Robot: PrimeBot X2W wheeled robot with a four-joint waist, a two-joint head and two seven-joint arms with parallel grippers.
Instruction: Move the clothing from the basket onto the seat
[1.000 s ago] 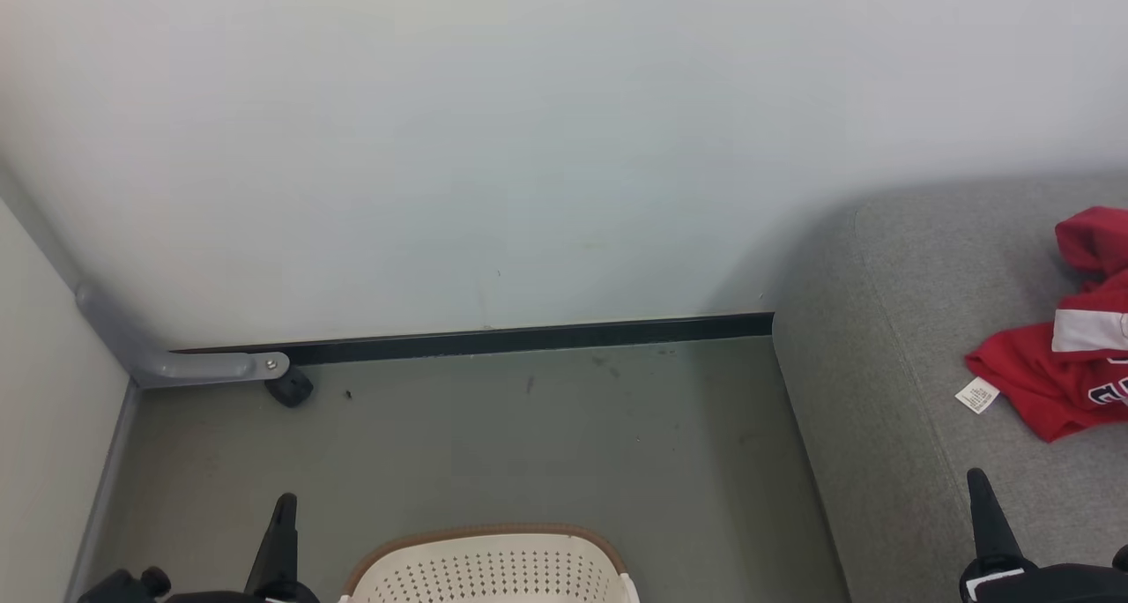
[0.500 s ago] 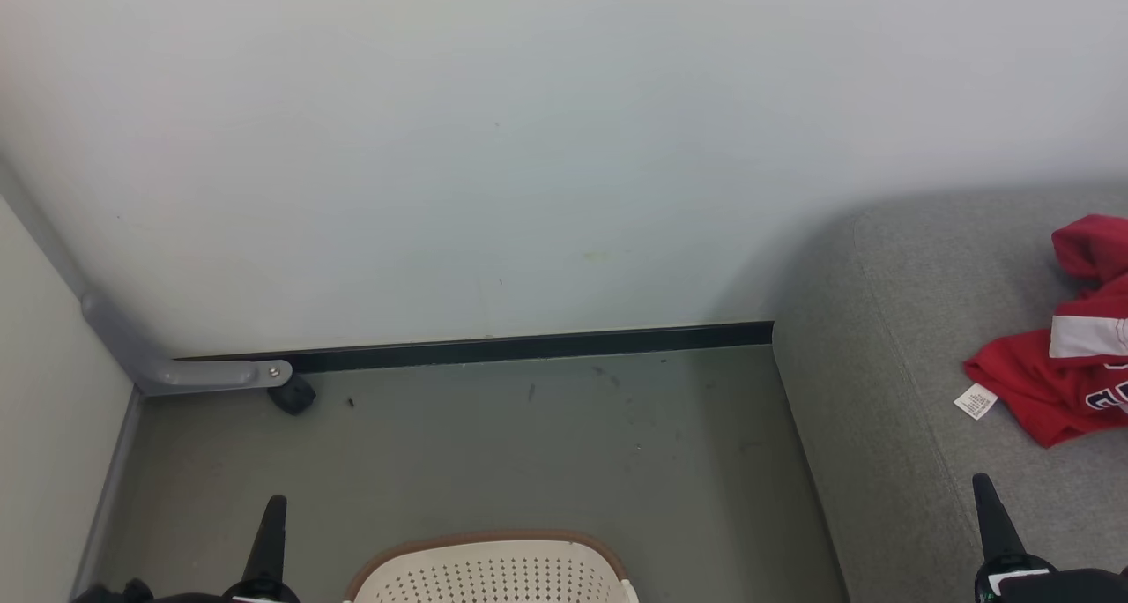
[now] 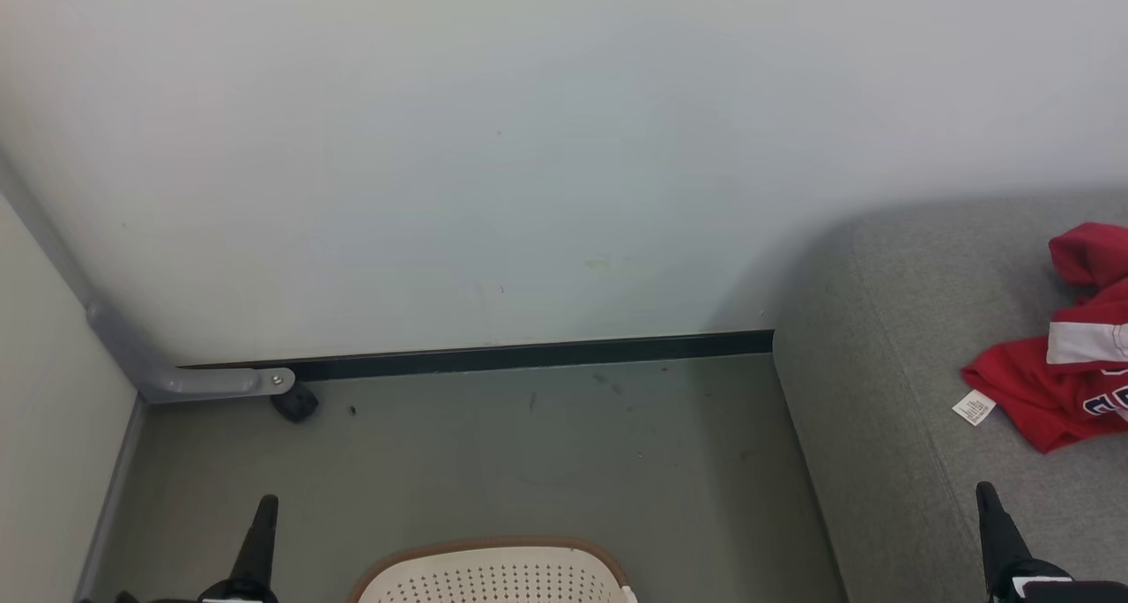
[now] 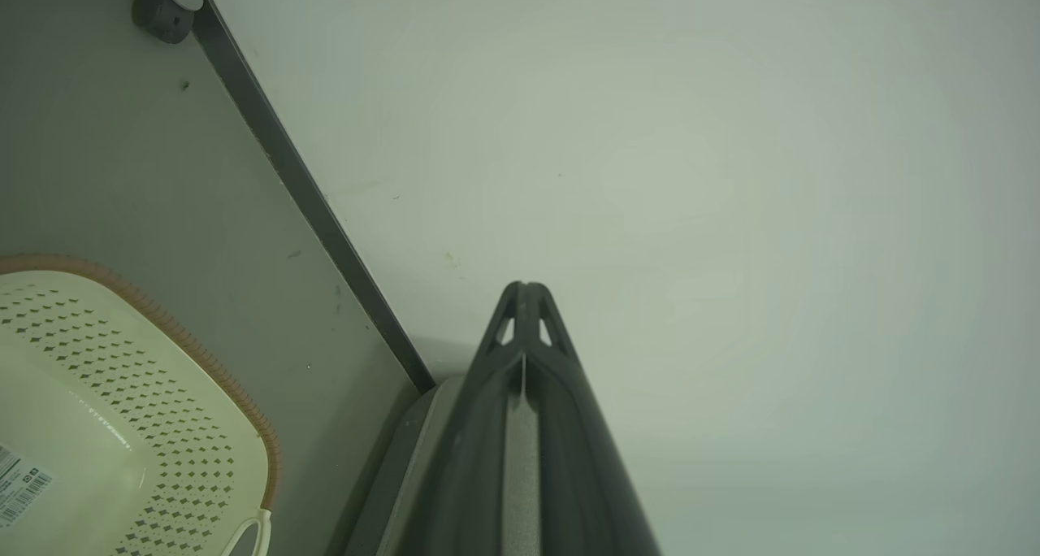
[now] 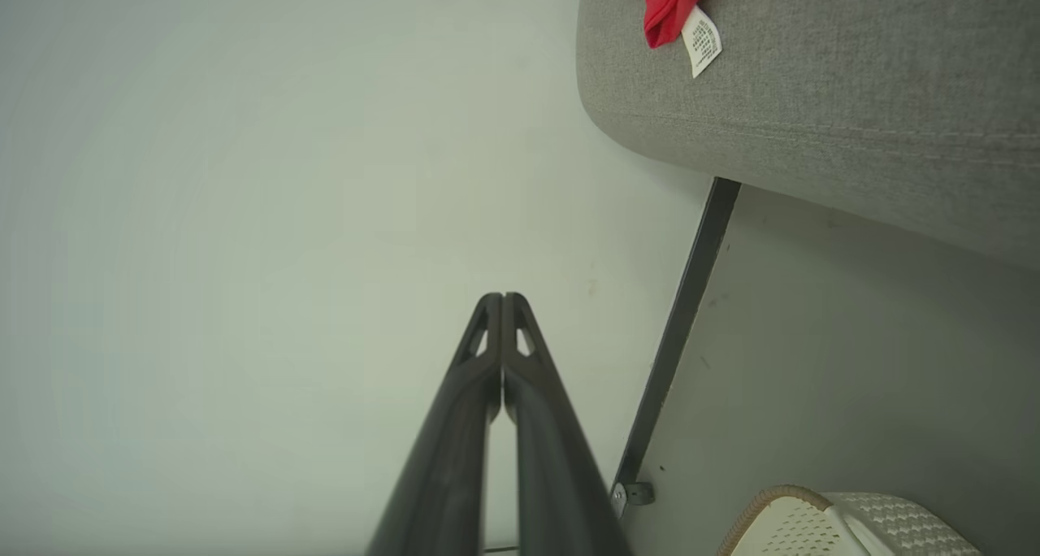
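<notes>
My left pincer [image 4: 524, 289] and right pincer [image 5: 502, 297] were both closed, empty. Red white-trimmed clothing [image 3: 1031, 391] lay on the grey fabric seat [image 3: 881, 321] just beyond my right pincer. The cream perforated plastic basket [image 3: 493, 576] between them looked bare where visible; I judged little remained.

Back wall [image 3: 529, 145]: plain, pale, with faint marks low down.
Baseboard [image 3: 529, 354]: dark strip along the wall's foot.
Floor [image 3: 546, 462]: smooth grey-green, a few dark specks.
Left corner: grey bar [image 3: 207, 381] screwed at the baseboard, with a black stopper [image 3: 296, 404] touching its end.
Light: even and soft.
</notes>
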